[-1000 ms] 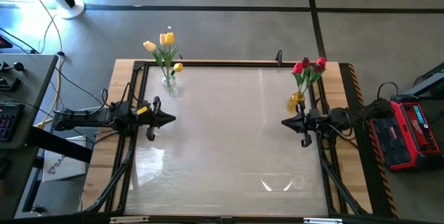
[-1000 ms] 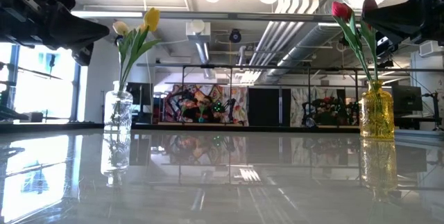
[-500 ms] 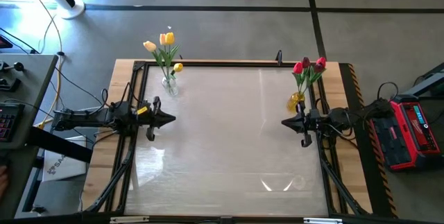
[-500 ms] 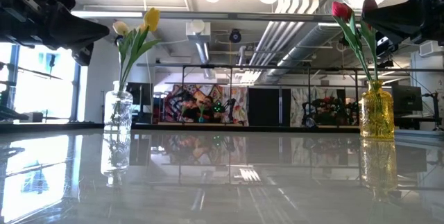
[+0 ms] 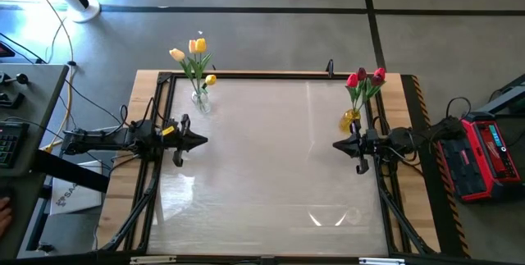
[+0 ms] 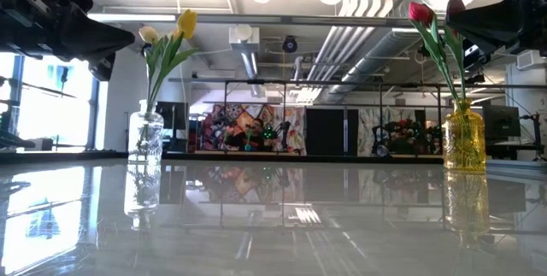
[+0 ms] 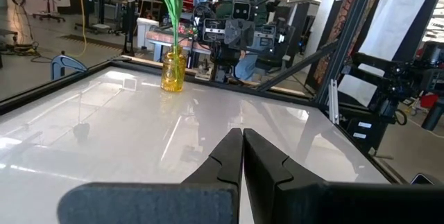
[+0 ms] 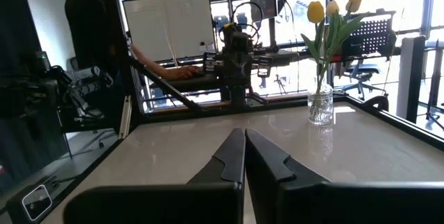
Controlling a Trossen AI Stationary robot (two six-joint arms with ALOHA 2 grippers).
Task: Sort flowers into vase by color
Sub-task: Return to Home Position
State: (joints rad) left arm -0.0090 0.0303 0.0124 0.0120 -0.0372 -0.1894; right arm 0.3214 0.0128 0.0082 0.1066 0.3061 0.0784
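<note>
Left gripper (image 5: 199,141) (9 o'clock) and right gripper (image 5: 338,144) (3 o'clock): fingers fully closed, empty. Yellow tulips (image 5: 194,49) in clear vase (image 5: 200,99), 11 o'clock; red tulips (image 5: 365,77) in yellow vase (image 5: 351,121), 2 o'clock.

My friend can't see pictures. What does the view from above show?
Yellow tulips stand in a clear vase at the table's far left, red tulips in a yellow vase far right. The left pincer and right pincer hang shut at the sides, pointing inward.
</note>
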